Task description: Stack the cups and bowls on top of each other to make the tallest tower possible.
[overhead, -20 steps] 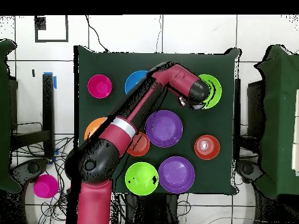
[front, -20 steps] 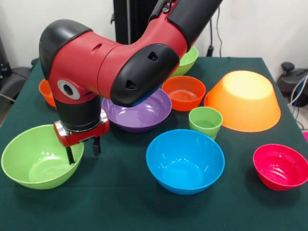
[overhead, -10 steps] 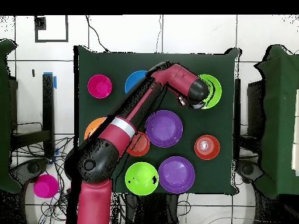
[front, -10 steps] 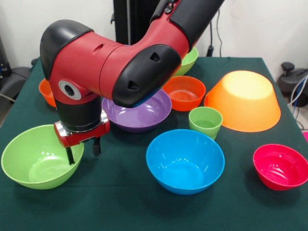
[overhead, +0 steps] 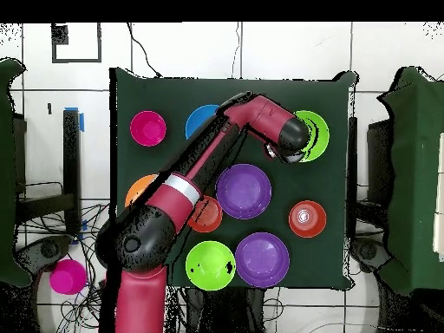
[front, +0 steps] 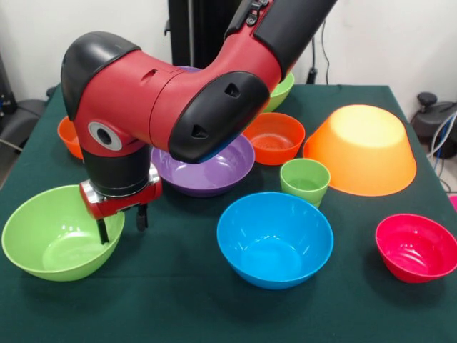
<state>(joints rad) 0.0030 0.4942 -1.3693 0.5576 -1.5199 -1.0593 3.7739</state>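
Nearest the front-view camera, on the dark green cloth-covered table (front: 178,300), sit three glossy plastic bowls, all upright: a wide light-green bowl (front: 50,239) at left, a round blue bowl (front: 275,239) mid, a small pink-red bowl (front: 418,246) at right.

The red and black arm (front: 171,100) hangs its gripper (front: 123,223) over the light-green bowl's right rim. Fingers straddle the wall: one black finger (front: 104,230) inside the bowl, the other outside, rim between them, open, not pinching; contact can't be confirmed. Overhead view shows the arm's wrist covering that bowl's edge (overhead: 314,134).

Next row back: a small light-green tapered plastic cup (front: 305,181), upright, just behind the blue bowl, beside the big orange-yellow bowl (front: 363,148), which lies upside down.

Behind the gripper, a wide purple bowl (front: 207,170), partly under the arm. To its right, a small orange-red bowl (front: 275,137). Another orange-red bowl (front: 68,137) peeks out at far left.

Furthest back, a second light-green bowl (front: 280,89) shows behind the arm; overhead view shows a second purple bowl (overhead: 262,258) next to it. Nothing stacked yet.
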